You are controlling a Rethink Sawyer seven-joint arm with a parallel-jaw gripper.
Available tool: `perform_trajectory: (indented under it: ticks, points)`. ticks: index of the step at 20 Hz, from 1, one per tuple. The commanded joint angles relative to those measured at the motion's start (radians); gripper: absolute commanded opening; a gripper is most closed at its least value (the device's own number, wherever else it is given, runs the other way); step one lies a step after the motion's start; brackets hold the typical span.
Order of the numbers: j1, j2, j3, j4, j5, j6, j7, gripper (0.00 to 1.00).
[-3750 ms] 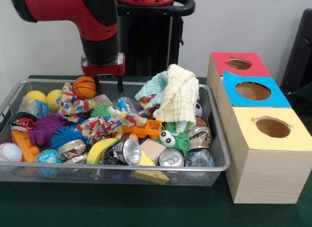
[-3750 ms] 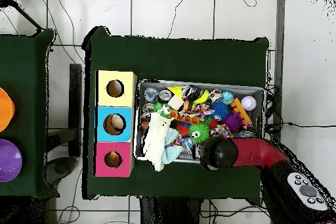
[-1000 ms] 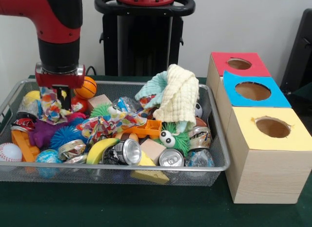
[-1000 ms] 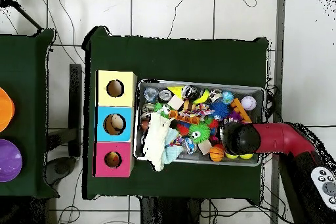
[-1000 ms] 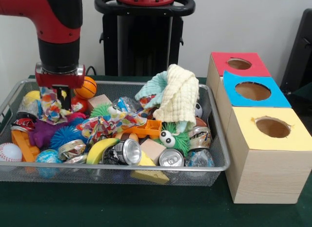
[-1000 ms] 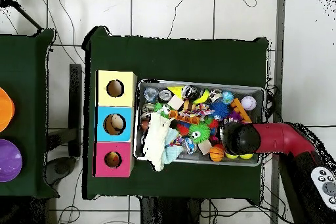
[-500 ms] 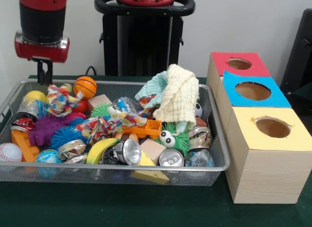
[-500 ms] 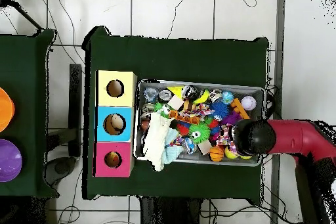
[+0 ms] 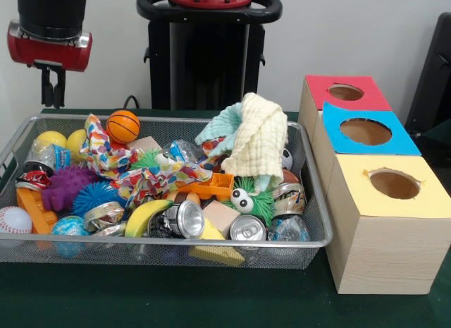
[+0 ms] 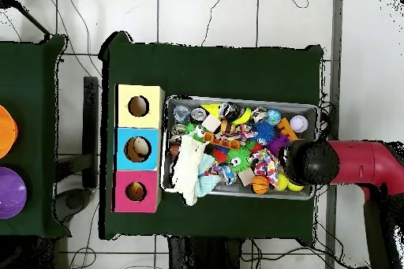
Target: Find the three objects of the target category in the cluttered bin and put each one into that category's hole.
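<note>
The gripper (image 9: pixel 52 88) has risen clear of the wire bin (image 9: pixel 303 243), fingers nearly together and carrying nothing (the confetti cloth (image 9: pixel 106 153) is lying beside the basketball (image 9: pixel 122 125)).

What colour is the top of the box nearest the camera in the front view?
Yellow. The yellow-topped box has a round hole; it shows best in the front view.

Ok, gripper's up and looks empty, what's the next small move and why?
Probably shift along the bin and come down over the orange basketball. The gripper hangs above the wire bin's end holding nothing, and that ball sits on top of the clutter, uncovered and easy to reach.
</note>
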State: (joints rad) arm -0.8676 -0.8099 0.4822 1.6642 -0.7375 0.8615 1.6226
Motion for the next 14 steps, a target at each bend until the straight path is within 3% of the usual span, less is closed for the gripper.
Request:
perform_trajectory:
  ticks: [1, 5, 7, 11, 14]
  points:
    - [-0.033, 0.022, 0.097, 0.085, 0.029, 0.081, -0.332, 0.00]
    - [-0.051, 0.100, 0.118, 0.090, 0.030, 0.035, -0.314, 0.00]
    - [-0.050, 0.105, 0.127, 0.092, 0.032, 0.036, -0.308, 0.00]
    - [-0.035, 0.083, 0.146, 0.078, 0.058, 0.107, -0.314, 0.00]
    - [-0.032, 0.107, 0.156, 0.061, 0.072, 0.136, -0.317, 0.00]
